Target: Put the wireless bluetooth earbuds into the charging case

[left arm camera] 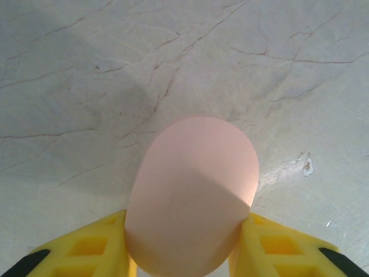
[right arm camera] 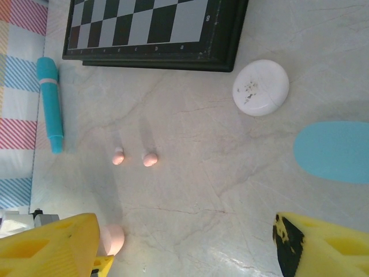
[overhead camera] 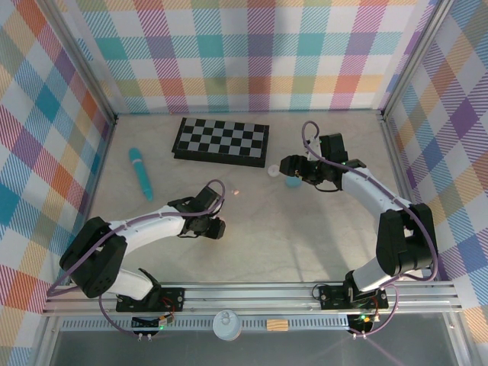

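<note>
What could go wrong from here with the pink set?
1. The left gripper pinches the pink case by smooth curved sides; it may slip or twist.
2. The pink earbuds lie close together; the open right gripper could knock one while taking the other.
3. The white case and blue case sit nearby; a bud might go into the wrong one.

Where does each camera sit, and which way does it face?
Top external: above and behind the arms, looking down at the table; both arms show.
Left wrist: looks down at a pink charging case clamped in the left gripper.
Right wrist: looks down over the table past the open right gripper.
Shared: top external and right wrist both show the chessboard.
</note>
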`<action>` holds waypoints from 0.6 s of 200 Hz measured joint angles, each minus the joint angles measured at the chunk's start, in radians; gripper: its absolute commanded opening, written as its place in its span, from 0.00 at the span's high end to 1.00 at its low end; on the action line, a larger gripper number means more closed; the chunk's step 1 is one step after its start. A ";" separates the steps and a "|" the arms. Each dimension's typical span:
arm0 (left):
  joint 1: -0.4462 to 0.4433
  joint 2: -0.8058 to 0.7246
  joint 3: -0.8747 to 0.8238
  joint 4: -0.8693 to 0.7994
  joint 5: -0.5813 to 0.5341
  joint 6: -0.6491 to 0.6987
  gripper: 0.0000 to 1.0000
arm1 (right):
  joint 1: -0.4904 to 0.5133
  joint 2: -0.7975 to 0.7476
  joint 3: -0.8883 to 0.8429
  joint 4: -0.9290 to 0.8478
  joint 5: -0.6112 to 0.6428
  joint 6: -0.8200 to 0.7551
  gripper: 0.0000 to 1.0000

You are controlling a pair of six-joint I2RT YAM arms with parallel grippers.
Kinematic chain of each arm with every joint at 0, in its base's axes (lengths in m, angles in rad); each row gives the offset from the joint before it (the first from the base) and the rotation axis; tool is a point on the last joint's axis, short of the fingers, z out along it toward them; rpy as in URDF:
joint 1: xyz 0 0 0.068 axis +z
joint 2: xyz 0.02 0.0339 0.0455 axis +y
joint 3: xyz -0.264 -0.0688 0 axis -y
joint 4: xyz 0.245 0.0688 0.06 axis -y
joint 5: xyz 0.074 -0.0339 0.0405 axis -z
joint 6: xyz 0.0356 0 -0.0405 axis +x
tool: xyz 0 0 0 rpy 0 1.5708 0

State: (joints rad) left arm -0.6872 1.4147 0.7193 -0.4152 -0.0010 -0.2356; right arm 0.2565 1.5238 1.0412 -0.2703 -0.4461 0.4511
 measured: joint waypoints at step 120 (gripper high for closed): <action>-0.013 -0.100 0.024 0.238 0.193 0.224 0.68 | 0.129 -0.071 -0.179 0.201 -0.397 0.319 0.28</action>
State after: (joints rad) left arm -0.7002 1.3148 0.7433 -0.1772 0.1921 -0.0120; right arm 0.3851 1.4525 0.8619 -0.0689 -0.8429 0.7700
